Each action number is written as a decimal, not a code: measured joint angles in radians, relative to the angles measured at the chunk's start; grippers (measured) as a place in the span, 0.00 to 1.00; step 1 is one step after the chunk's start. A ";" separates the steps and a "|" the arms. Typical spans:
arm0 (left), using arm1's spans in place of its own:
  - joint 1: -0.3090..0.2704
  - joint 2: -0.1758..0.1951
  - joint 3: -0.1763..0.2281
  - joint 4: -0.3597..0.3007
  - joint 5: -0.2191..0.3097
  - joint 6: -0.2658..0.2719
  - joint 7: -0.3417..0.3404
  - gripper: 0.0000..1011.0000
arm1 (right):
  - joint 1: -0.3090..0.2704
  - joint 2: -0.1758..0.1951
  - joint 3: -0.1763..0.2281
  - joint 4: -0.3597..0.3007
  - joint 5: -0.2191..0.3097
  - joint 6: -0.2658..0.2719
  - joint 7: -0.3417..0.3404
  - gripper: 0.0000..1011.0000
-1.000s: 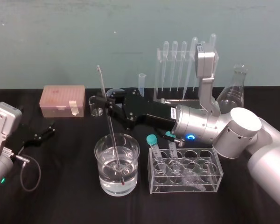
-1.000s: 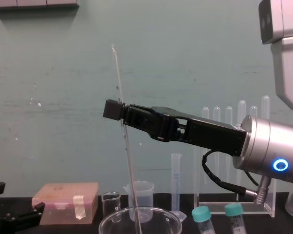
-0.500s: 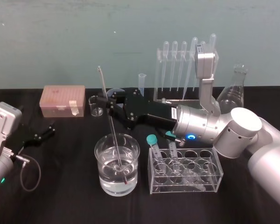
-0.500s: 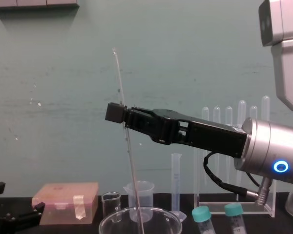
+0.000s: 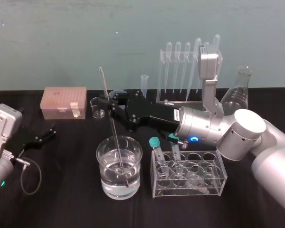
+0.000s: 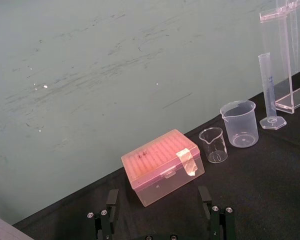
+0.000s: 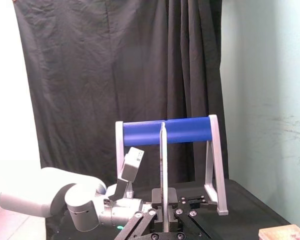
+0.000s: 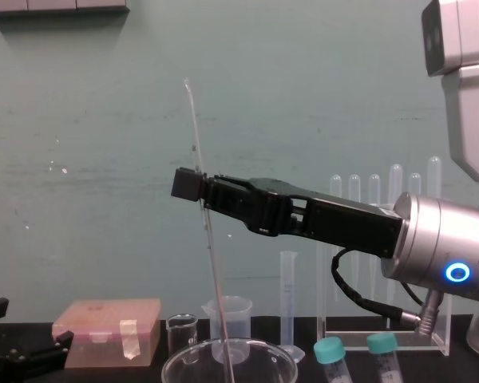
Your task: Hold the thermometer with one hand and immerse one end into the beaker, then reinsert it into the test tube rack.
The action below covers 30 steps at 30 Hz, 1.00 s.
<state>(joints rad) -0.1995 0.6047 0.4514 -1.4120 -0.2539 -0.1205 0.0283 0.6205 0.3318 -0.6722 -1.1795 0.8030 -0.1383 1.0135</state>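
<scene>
Black table [image 5: 61,204]: near its front edge, the thermometer [image 5: 113,127] dips its red tip into the beaker [image 5: 119,167] of water, stem clenched by the right end effector [image 5: 108,105]. The left end effector [image 5: 44,134] rests released by the left edge. The test tube rack [image 5: 178,101] stands at the far edge.

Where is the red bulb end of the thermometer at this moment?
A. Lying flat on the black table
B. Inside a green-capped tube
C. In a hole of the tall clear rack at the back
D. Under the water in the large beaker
D: the right gripper holds the thermometer tilted, its red tip below the waterline in the beaker; the left gripper rests open at the table's left.
</scene>
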 joint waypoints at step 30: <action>0.000 0.000 0.000 0.000 0.000 0.000 0.000 1.00 | -0.003 -0.002 0.001 0.002 0.005 0.002 0.004 0.06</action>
<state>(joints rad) -0.1995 0.6047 0.4514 -1.4120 -0.2539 -0.1205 0.0283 0.6174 0.3299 -0.6709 -1.1779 0.8085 -0.1363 1.0176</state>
